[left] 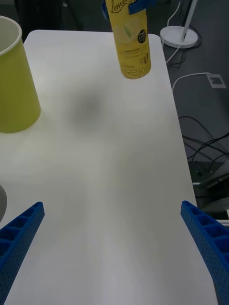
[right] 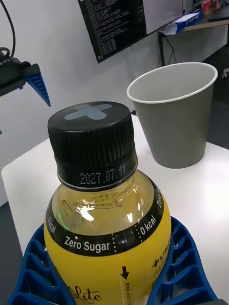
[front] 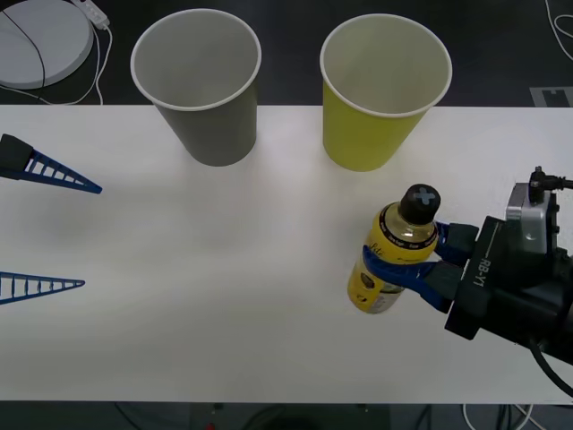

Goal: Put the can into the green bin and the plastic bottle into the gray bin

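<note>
Above the table (front: 224, 296), right end effector (front: 403, 269) clamps plastic bottle (front: 394, 255).

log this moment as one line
right hand: shut on bottle, lifted off table | left hand: open, idle at left | gray bin, green bin: upright, bottle not in

Plastic bottle (front: 392, 255), amber-yellow drink, yellow label, black cap with gray cross, upright, lifted off desk (front: 224, 296), clamped in right gripper (front: 403, 269) blue jaws, in front of green bin. Gray bin (front: 201, 85) and green bin (front: 380, 90) upright at far desk edge, side by side, apart.
</note>
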### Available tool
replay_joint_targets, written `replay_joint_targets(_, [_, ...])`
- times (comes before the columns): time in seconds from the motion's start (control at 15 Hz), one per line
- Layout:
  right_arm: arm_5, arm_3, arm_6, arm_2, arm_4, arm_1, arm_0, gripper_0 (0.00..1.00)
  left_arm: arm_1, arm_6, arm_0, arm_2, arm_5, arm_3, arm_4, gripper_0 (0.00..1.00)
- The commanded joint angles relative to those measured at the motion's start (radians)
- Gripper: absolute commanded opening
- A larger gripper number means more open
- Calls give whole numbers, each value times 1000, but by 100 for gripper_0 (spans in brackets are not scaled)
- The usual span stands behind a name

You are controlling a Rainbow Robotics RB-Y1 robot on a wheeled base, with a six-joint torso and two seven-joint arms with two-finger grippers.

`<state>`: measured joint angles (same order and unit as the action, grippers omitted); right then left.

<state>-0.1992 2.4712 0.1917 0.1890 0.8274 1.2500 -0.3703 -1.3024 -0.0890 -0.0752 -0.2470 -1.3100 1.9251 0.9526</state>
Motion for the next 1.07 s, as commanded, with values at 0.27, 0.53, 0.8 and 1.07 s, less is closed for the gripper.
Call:
replay_joint_targets(0.27, [-2,5,176,-29,27,85,53,0,0,0,0,0,0,0,0,100])
replay_joint_targets(0.53, [-9,6,272,-49,52,144,109,0,0,0,0,0,0,0,0,100])
replay_joint_targets(0.8, [-86,-24,405,-51,107,152,215,0,0,0,0,0,0,0,0,100])
replay_joint_targets(1.07, [-149,-35,657,-52,296,149,304,0,0,0,0,0,0,0,0,100])
